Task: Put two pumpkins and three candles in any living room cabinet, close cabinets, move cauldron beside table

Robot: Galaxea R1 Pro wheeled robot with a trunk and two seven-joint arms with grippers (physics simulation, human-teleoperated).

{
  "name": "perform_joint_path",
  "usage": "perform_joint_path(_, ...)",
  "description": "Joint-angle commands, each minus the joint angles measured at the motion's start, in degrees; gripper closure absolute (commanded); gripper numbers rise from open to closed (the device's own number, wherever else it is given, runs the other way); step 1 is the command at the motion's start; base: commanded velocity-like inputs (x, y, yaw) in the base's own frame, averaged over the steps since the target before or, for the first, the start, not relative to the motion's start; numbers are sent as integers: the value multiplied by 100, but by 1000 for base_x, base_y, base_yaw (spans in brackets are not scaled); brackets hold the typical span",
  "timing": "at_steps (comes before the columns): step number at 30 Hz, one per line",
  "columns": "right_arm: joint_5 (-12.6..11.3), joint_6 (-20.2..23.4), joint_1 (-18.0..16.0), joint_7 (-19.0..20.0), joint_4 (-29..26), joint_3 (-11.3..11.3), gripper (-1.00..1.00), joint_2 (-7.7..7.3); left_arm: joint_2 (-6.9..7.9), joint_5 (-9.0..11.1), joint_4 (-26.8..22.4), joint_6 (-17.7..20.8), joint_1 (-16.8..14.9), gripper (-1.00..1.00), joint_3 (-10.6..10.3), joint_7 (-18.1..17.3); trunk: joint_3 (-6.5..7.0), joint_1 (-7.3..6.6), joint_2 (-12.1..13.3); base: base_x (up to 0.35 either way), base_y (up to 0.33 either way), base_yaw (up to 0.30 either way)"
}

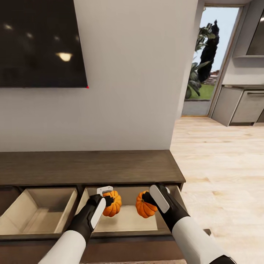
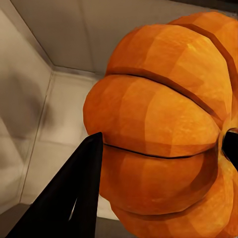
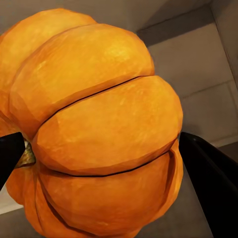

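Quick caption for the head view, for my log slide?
Both hands, left hand and right hand, each hold a pumpkin over the cabinet's open drawer.

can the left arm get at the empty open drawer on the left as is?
Probably yes. The left drawer stands open with nothing above it, right beside the drawer where the left pincer hangs. But that pincer is shut on a pumpkin, so it would arrive loaded.

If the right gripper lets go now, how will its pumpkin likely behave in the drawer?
The right pumpkin looks rigid, so it should keep its shape. It is round and ribbed, so it may roll a little on the flat drawer floor. The drawer walls would probably stop it, or the left pumpkin beside it.
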Motion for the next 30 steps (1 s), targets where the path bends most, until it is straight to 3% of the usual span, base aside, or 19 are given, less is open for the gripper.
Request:
perform_joint_path(1, 2, -6, -3, -20, 1, 2, 100, 0, 0, -11, 1, -2, 0, 100, -3, 23, -18, 22, -42, 0, 0, 0)
perform_joint_path(12, 2, -6, -1, -20, 1, 2, 100, 0, 0, -19, 112, -237, -3, 100, -3, 24, -215, 264, -483, 0, 0, 0)
perform_joint_path(30, 2, -6, -1, -20, 1, 2, 100, 0, 0, -20, 122, -239, -1, 100, -3, 31, -215, 264, -483, 79, 0, 0)
